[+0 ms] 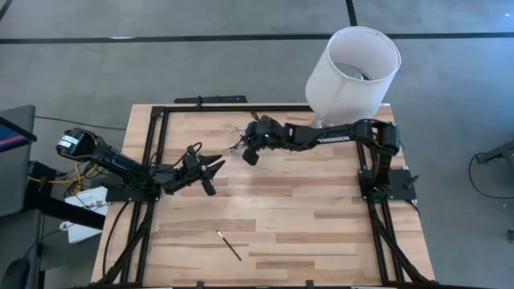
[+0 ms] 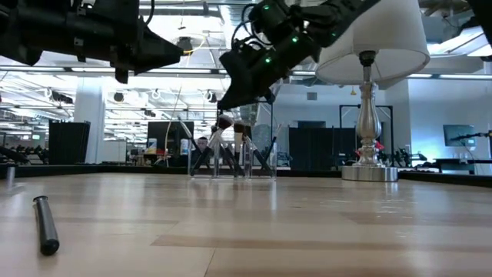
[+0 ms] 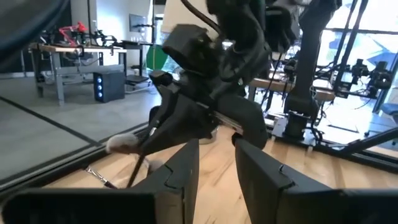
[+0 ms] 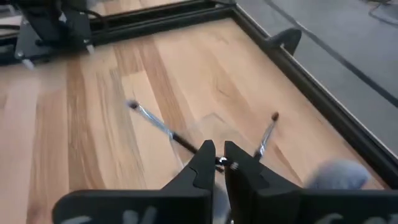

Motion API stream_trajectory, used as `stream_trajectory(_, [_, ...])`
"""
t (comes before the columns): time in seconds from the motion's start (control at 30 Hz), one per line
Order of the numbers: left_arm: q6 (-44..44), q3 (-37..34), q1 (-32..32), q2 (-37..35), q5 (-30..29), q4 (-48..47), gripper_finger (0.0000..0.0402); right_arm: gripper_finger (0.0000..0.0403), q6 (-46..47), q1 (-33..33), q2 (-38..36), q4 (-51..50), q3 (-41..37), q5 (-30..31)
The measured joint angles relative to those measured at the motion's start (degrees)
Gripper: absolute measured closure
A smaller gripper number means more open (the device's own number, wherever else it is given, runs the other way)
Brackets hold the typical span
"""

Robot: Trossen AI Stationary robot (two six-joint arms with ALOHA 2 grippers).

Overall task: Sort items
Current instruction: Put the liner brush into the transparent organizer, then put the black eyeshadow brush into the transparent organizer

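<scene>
right tool: right tool (image 1: pixel 249 156) hangs above the far middle of the pale wooden plank surface (image 1: pixel 321 225), its dark fingers (image 4: pixel 205 163) almost closed with nothing between them
left tool: left tool (image 1: pixel 212 175) hovers off the surface at the left middle, its two fingers (image 3: pixel 180 174) spread with nothing between them, pointed toward the right tool
brush container: small clear plastic container (image 2: pixel 231 158) stands at the far edge of the surface, just below the right tool in the low view, holding several slim brushes upright or leaning; one fluffy-headed brush (image 2: pixel 224 122) rises near the tool's fingertips
loose brush: one slim black-handled makeup brush (image 1: pixel 229 245) lies flat and alone on the near part of the surface, well apart from both tools
lamp: big lamp with a white shade (image 1: pixel 353 71) and a silvery turned stem (image 2: pixel 367 131) stands at the far right corner, beside the right arm
frame: black metal rails (image 1: pixel 157 136) edge the surface
</scene>
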Motion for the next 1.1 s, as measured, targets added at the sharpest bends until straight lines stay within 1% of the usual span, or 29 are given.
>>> stream_trajectory(0.1, [0.00, 0.00, 0.00, 0.00, 0.01, -0.84, 0.0300, 0.0382, -0.08, -0.33, 1.03, -6.85, 4.04, 0.00])
stream_trajectory(0.23, [-0.05, 0.00, 0.00, 0.00, 0.11, -1.14, 0.0300, 0.0352, -0.74, -0.51, 1.42, -10.89, 7.34, 0.02])
stream_trajectory(0.33, [-1.88, 0.00, -0.02, 0.00, 0.48, -1.82, 0.0300, 0.0329, -4.17, -0.57, 1.72, -10.65, 8.95, 0.33])
stream_trajectory(0.43, [-7.06, 0.00, -0.02, -0.02, 1.30, -3.71, 0.0300, 0.0307, -6.25, -0.21, 1.37, -10.80, 10.32, 1.65])
stream_trajectory(0.5, [-9.65, 0.00, -0.15, 0.00, 5.08, -6.47, 0.0300, 0.0293, -7.06, 0.25, 1.31, -11.61, 11.54, 1.72])
stream_trajectory(0.53, [-10.80, 0.00, -0.17, 0.00, 8.35, -7.80, 0.0300, 0.0287, -7.12, 0.52, 1.13, -12.55, 12.27, 1.64])
stream_trajectory(0.63, [-13.39, 0.00, -0.17, 0.00, 22.44, -11.96, 0.0300, 0.0269, -7.13, 1.81, 0.53, -14.37, 14.53, 1.66])
stream_trajectory(0.7, [-13.37, 0.00, -0.59, 0.26, 33.16, -12.99, 0.0300, 0.0259, -7.14, 3.13, -0.35, -17.32, 15.43, 1.70])
stream_trajectory(0.73, [-12.45, 0.00, -0.97, 0.58, 36.66, -13.41, 0.0300, 0.0255, -7.15, 3.91, -0.41, -18.04, 16.15, 1.69])
stream_trajectory(0.77, [-11.31, -0.01, -1.59, 0.99, 38.56, -13.81, 0.0301, 0.0251, -7.15, 4.78, -0.45, -18.89, 16.91, 1.67])
stream_trajectory(0.83, [-10.88, 0.00, -2.72, 2.80, 39.45, -13.53, 0.0303, 0.0246, -7.17, 6.54, -1.27, -22.73, 17.74, 1.53])
stream_trajectory(0.9, [-13.50, 0.00, -3.67, 5.35, 39.43, -13.58, 0.0304, 0.0242, -7.29, 8.36, -1.54, -23.66, 18.56, 1.53])
stream_trajectory(0.97, [-17.82, 0.07, -4.81, 8.98, 39.99, -13.56, 0.0304, 0.0241, -7.63, 10.19, -2.48, -26.87, 18.45, 1.53])
stream_trajectory(1.0, [-18.32, 0.07, -5.52, 10.71, 40.42, -13.71, 0.0304, 0.0241, -7.63, 11.05, -2.66, -27.33, 18.46, 1.53])
stream_trajectory(1.1, [-15.42, 1.14, -8.13, 16.20, 40.72, -13.23, 0.0304, 0.0243, -7.61, 13.38, -3.09, -30.34, 18.44, 1.55])
